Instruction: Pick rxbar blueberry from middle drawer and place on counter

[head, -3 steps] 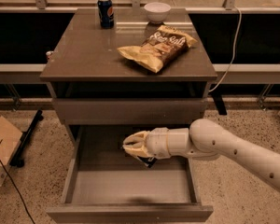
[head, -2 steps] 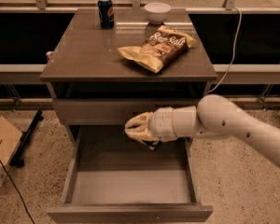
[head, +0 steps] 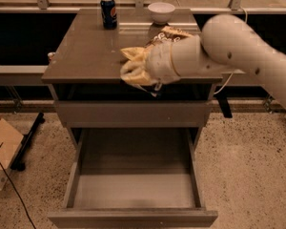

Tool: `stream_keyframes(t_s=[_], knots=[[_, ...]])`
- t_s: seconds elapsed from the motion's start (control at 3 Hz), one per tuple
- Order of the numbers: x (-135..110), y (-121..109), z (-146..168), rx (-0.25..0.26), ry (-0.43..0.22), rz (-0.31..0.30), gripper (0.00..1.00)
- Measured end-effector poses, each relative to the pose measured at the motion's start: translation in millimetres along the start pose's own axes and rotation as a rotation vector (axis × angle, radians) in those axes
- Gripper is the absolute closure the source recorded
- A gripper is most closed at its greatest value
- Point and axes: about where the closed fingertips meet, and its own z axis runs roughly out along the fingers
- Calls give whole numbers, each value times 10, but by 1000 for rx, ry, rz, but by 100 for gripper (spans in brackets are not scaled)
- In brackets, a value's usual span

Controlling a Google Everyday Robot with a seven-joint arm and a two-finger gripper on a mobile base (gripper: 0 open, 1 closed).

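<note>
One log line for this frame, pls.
gripper: over counter front edge, above open drawer | rxbar: not seen in drawer, hidden if held | counter: can, bowl, chip bag | place: not yet done

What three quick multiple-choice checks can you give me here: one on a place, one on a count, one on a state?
1. Where is the tool?
A. At the front edge of the counter
B. Down inside the drawer
C. Beside the cardboard box on the floor

2. How many drink cans stand on the counter?
A. None
B. One
C. Three

3. What state is the drawer in?
A. Pushed shut
B. Pulled open
C. Lifted out and set on the floor

Answers:
1. A: the tool sits up at the counter's front edge, well above the drawer.
2. B: a single blue can stands near the back of the counter, beside a white bowl.
3. B: the drawer box juts out from the cabinet with its grey floor in full view.
</note>
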Motion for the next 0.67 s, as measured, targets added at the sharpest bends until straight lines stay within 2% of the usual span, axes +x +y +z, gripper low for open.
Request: stream_keyframes(t_s=[0.33,0.67], knots=[[-148,-672,117,35,59,-41,100],[68,-1302,905,13,79,-26,100]])
